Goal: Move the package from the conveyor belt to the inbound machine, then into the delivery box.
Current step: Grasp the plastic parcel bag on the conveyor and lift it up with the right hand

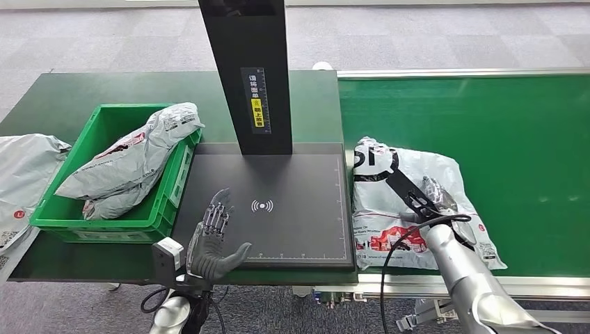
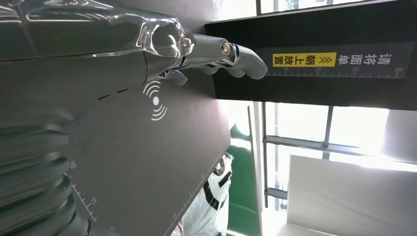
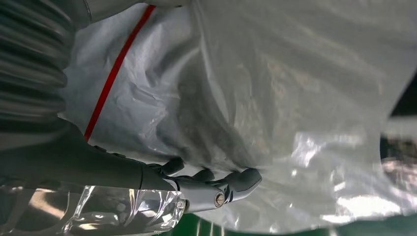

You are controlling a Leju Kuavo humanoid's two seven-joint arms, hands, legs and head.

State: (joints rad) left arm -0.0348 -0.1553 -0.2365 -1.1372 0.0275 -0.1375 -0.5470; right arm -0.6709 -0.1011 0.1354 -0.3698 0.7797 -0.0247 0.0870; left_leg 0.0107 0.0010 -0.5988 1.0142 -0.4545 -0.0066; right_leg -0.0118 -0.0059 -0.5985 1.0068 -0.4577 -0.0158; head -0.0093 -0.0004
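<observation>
The white printed package (image 1: 379, 209) lies flat on the green conveyor belt (image 1: 501, 125), just right of the inbound machine's black scan plate (image 1: 292, 209). My right hand (image 1: 437, 198) is moving quickly over the package near its middle. In the right wrist view its fingers (image 3: 206, 184) are fairly straight over the crinkled plastic (image 3: 275, 88), with no fold pinched. My left hand (image 1: 212, 236) hovers open over the plate's front left corner, fingers spread. In the left wrist view the left hand (image 2: 206, 54) reaches over the plate (image 2: 147, 147). The green delivery box (image 1: 104, 125) stands left of the plate.
The machine's black column (image 1: 254, 76) rises from the back of the plate. Two grey bags (image 1: 132, 163) fill the green box, one leaning over its right rim. Another grey bag (image 1: 21, 174) lies at the far left of the table.
</observation>
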